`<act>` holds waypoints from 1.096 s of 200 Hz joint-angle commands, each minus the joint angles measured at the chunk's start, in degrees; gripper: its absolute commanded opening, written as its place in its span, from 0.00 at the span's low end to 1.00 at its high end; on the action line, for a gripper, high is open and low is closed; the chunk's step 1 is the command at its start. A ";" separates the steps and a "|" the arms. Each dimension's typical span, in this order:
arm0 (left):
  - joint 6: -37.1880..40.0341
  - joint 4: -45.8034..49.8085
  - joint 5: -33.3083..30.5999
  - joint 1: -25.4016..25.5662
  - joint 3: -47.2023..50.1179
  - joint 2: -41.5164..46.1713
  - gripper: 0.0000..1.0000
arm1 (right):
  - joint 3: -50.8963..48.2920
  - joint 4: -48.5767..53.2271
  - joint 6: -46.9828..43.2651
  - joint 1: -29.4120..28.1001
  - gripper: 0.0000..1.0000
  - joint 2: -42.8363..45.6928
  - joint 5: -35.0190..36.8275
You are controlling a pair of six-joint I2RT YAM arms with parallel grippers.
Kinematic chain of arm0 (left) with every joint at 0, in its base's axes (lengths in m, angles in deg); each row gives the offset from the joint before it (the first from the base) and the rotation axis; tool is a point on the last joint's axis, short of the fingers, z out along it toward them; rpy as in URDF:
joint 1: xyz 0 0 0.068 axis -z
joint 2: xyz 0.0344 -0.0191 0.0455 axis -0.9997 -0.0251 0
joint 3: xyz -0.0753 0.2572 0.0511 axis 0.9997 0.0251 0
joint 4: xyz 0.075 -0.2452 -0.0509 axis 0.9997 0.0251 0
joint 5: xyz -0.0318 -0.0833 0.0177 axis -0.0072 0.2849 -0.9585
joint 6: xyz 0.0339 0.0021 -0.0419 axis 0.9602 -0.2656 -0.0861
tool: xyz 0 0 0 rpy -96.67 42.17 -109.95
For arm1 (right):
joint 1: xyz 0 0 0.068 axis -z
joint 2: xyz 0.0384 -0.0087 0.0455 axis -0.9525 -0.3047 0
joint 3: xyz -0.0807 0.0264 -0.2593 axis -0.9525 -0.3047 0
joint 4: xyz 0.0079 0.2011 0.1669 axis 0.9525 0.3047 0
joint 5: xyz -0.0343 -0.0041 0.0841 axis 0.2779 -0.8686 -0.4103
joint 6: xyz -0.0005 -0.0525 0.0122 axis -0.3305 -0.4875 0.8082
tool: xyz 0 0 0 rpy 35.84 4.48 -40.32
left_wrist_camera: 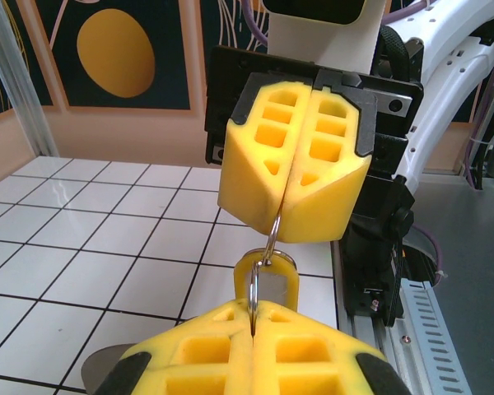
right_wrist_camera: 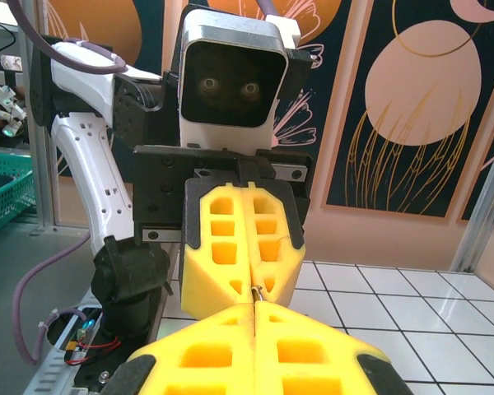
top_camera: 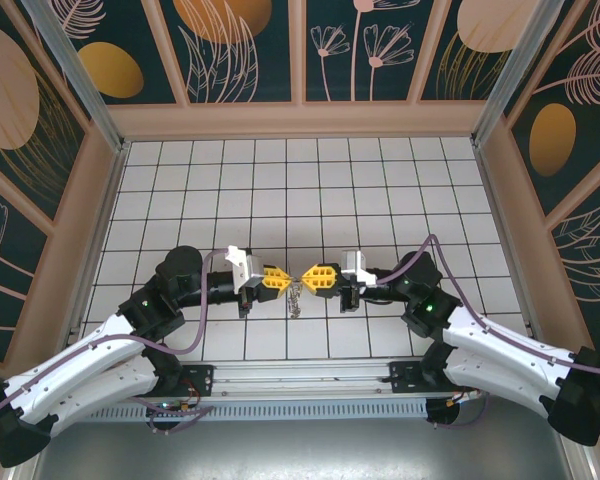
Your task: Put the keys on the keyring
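Left gripper [top_camera: 277, 277]: fingers pressed together, pinching a thin metal ring, with what looks like the key's yellow looped head just past the tips. I can't tell how deep the grip goes.

The keyring [left_wrist_camera: 272, 236] is a thin metal wire running from the key's hole, just beyond the left gripper, into the seam of the right gripper [top_camera: 318, 277]. That gripper sits tip to tip with the left one, fingers closed on the wire. Small metal pieces [top_camera: 295, 300] hang just below the left gripper, above the table [top_camera: 280, 180].

Risks:
- Both grips are on thin slick metal in soft foam, so any twist or pull apart likely slips the wire or key free.
- A dropped key lands under the left gripper.
- Pushing together off-line may bend the wire or jam the key without threading it.
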 commanded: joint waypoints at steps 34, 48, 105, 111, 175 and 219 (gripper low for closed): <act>0.91 -2.19 0.92 0.21 -1.54 0.42 0.00 | -0.11 -2.46 0.33 -0.27 0.00 -0.43 0.73; 0.87 -2.23 0.92 0.20 -1.54 0.42 0.00 | -0.11 -2.83 0.33 -0.18 0.00 -0.84 0.66; 1.00 -2.04 1.01 0.15 -1.63 0.58 0.00 | -0.20 -3.38 0.67 -0.02 0.00 -0.15 0.82; 0.99 -2.18 0.97 0.23 -1.58 0.60 0.00 | -0.33 -3.47 0.68 0.04 0.00 0.06 0.91; 0.99 -2.16 0.82 0.19 -1.63 0.50 0.00 | -0.63 -3.49 0.68 0.50 0.00 0.63 0.63; 1.01 -2.27 0.90 0.20 -1.60 0.53 0.00 | -0.64 -3.80 0.78 0.80 0.00 0.58 0.57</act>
